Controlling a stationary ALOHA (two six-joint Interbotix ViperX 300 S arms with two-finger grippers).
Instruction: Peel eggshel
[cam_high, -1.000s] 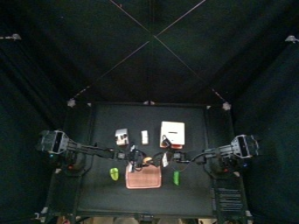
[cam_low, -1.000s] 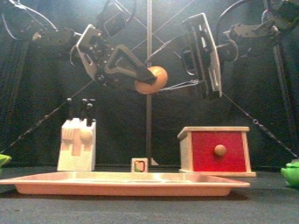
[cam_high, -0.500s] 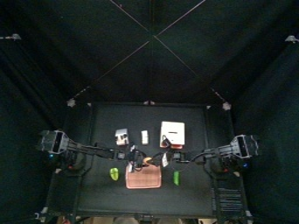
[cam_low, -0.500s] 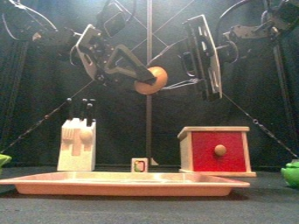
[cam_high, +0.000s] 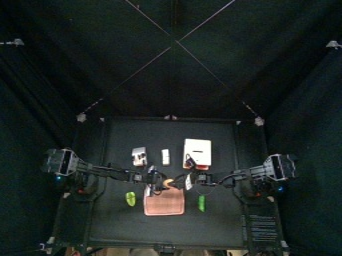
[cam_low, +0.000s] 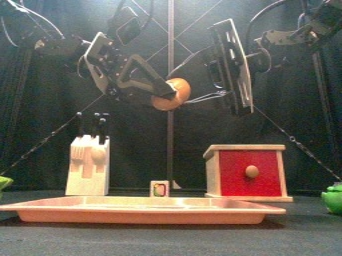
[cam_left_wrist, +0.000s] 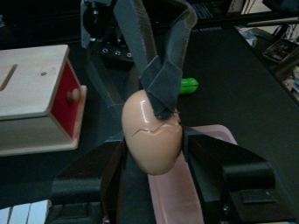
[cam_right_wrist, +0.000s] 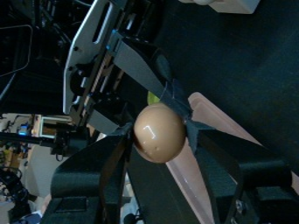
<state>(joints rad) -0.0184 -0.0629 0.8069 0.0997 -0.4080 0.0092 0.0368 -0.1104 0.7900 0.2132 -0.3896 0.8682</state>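
Left hand (cam_left_wrist: 155, 156) closed on the egg (cam_low: 170, 92), gripping it by its flanks and holding it in the air, clear of the surface (cam_high: 120, 140). Eggshel (cam_left_wrist: 153, 118) tan, mostly whole; one jagged crack runs across its middle in the left wrist view. Right hand (cam_right_wrist: 162, 150) meets the egg from 3 o'clock in the front view; whether it pinches or only brackets the shell I cannot tell. Below the egg, at 6 o'clock, lies the pink tray (cam_low: 134, 208), well apart from it. Beyond the tray: a small cube (cam_low: 160, 187), a pale pegged block (cam_low: 88, 165) at 9 o'clock, a red-fronted box (cam_low: 245, 172) at 3 o'clock. Judgement: the step is lifting shell at the crack. Best done with the left grip light and steady, the right tip catching the crack's edge and pulling away shallowly, over the tray so loose shell lands there. Risk: squeezing crushes the egg; slackening drops it.
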